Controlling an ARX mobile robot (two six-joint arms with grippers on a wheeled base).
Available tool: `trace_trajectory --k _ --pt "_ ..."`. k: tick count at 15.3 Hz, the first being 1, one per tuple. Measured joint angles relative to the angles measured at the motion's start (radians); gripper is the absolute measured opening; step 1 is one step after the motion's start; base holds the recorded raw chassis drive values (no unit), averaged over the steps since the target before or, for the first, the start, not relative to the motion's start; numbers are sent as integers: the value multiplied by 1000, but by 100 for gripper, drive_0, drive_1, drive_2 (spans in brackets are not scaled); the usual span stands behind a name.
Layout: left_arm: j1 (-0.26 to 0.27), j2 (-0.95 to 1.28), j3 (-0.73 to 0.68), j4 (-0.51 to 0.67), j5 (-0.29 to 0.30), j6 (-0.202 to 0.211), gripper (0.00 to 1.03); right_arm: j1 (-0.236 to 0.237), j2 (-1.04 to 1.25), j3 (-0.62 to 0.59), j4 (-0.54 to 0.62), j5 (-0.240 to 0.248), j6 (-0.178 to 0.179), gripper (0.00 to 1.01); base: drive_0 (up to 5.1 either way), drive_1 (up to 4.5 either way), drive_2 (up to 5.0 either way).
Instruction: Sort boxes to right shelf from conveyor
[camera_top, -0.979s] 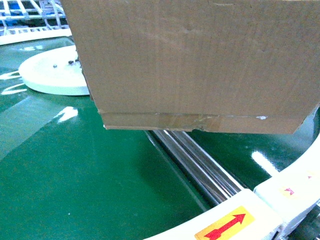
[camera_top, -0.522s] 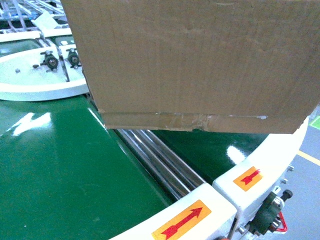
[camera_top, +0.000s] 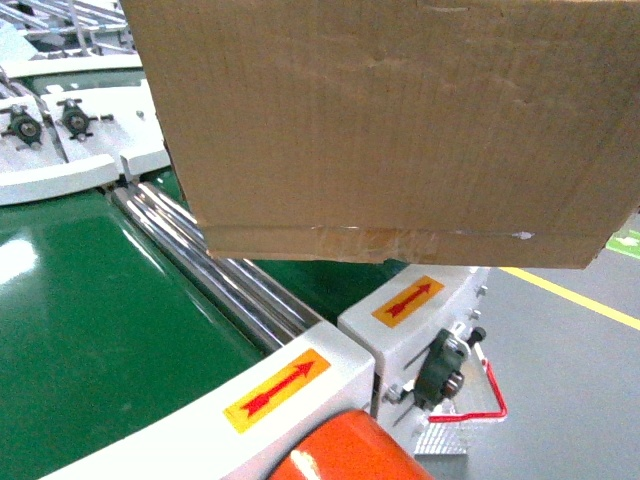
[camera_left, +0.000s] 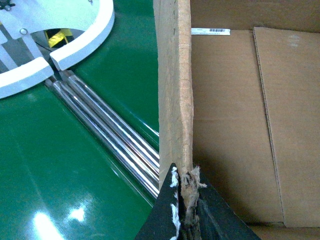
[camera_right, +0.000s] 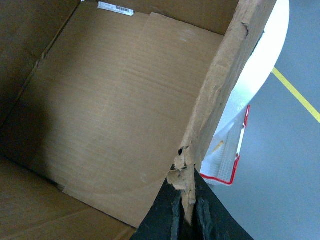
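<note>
Above the outer edge of the glossy dark-green conveyor belt (camera_top: 90, 330) with its cream-white rim (camera_top: 300, 390), the large brown corrugated cardboard box (camera_top: 390, 120) hung clear of the surface, filling most of the head view. The left gripper (camera_left: 186, 220) was clamped on the ragged top rim of the box's left wall, and the right gripper (camera_right: 186, 212) pinched the torn rim of the right wall. Chrome rollers (camera_left: 110, 140) crossed the belt below. Red arrow stickers (camera_top: 277, 388) marked the rim.
</note>
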Motion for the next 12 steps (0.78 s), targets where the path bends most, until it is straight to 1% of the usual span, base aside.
trace_trajectory --k 12 --pt "-2 -4 1 -3 -1 2 2 0 -1 0 0 0 0 2 -136 -136 -136"
